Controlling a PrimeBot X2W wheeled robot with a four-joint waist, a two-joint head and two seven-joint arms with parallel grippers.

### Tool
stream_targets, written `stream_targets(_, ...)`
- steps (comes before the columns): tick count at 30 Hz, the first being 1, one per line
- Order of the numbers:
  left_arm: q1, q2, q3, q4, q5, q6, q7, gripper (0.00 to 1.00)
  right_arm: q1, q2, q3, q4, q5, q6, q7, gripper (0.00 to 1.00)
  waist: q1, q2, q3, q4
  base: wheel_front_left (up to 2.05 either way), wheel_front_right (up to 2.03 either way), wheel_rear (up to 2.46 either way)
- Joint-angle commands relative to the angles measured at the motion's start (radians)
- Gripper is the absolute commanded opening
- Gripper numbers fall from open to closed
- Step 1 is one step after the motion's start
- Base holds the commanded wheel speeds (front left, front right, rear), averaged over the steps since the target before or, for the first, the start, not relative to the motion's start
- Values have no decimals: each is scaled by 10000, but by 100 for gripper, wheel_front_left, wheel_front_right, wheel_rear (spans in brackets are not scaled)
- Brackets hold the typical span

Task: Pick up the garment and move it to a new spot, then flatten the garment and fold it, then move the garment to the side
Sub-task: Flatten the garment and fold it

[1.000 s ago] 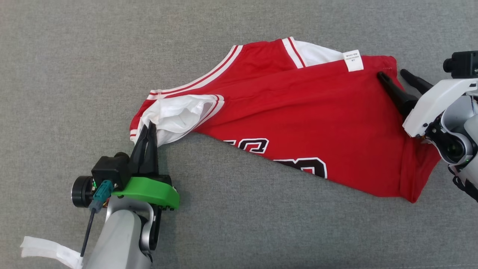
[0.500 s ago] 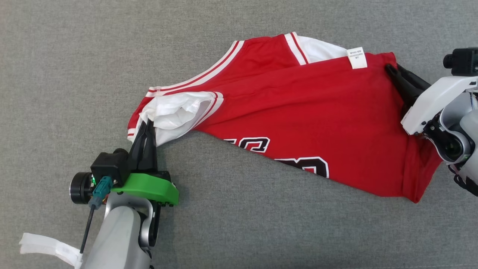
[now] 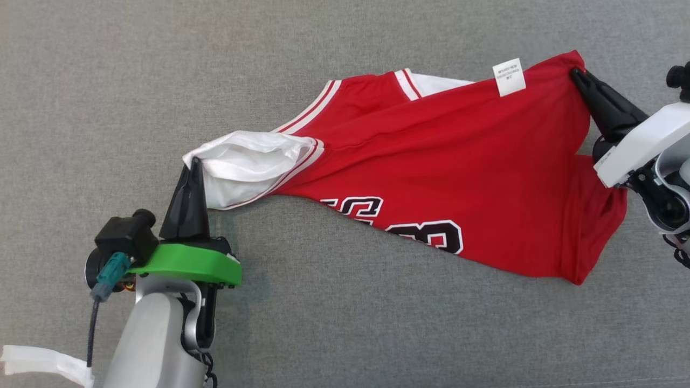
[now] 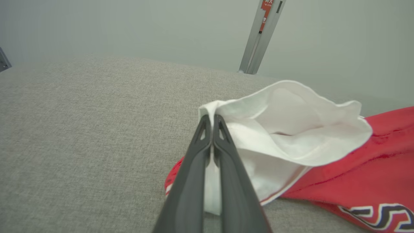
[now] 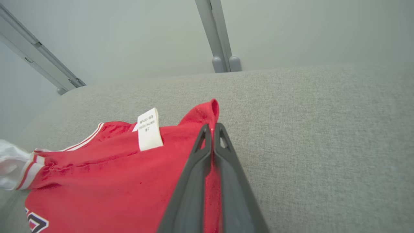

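Note:
The garment (image 3: 431, 172) is a red sleeveless jersey with white trim, a white lining and black-and-white lettering, stretched across the grey cloth surface. My left gripper (image 3: 194, 161) is shut on its white lined end at the left, and the pinched white cloth (image 4: 291, 129) shows between the fingers in the left wrist view. My right gripper (image 3: 575, 73) is shut on the red corner at the upper right, close to the white label (image 3: 509, 77). In the right wrist view that red corner (image 5: 203, 115) rises just past the closed gripper (image 5: 212, 127), lifted off the surface.
Grey fabric surface (image 3: 345, 334) spreads all around the jersey. A white strip (image 3: 38, 362) lies at the lower left near my left arm. Metal frame posts (image 5: 220, 42) stand beyond the far edge of the surface, before a pale wall.
My right gripper closed on the jersey's upper right red corner and lifted it up and back. The left gripper, still shut on the white end, rose and pulled left, drawing the jersey taut.

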Motion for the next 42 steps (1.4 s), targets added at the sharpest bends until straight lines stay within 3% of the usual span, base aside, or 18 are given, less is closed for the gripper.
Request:
stream_targets(1,-138,36,95,-119,-317,-173,7,0,-36,-235,-107,-254,193,0,-118,0,0,0,-595,-162,0,0,0)
stream_targets(5,-766,263,352,-944,-1191,-510,576,0,-11,-880,-380,-1103,601,0,-214,0,0,0,-1242,-275,0,0,0)
stream_targets(12,-1821,760,702,-2969,-2877,-658,2877,0,191,-2046,-713,-2332,1602,0,-47,0,0,0,-2405,-550,0,0,0)
stream_targets(17,-1712,1068,1039,-4316,-3641,-275,4279,0,578,-2842,-966,-2884,2156,0,-65,0,0,0,-3004,-808,0,0,0)
stream_targets(23,-1464,963,1262,-5394,-4524,155,5233,0,1174,-3364,-1312,-3573,2692,0,-186,0,0,0,-3388,-979,0,0,0)
stream_targets(27,-2257,1035,1003,-5566,-4682,270,5851,0,922,-3399,-1498,-3639,2505,0,-187,0,0,0,-3104,-981,0,0,0)
stream_targets(30,-3339,1008,743,-5073,-4784,372,6358,0,213,-3046,-1564,-3136,2051,1,24,0,0,0,-2523,-980,0,0,0)
stream_targets(34,-5560,1260,404,-3806,-4238,273,6591,0,-1341,-1972,-1737,-1913,1380,0,459,0,0,0,-1266,-1035,0,0,0)
stream_targets(37,-7406,1259,292,-2124,-3746,142,6133,0,-2982,-719,-1894,-389,523,0,609,0,0,0,-145,-1154,0,0,0)
stream_targets(42,-9957,991,478,340,-3375,-16,4753,0,-5178,842,-2243,1966,-577,0,304,0,0,0,1144,-1286,0,0,0)
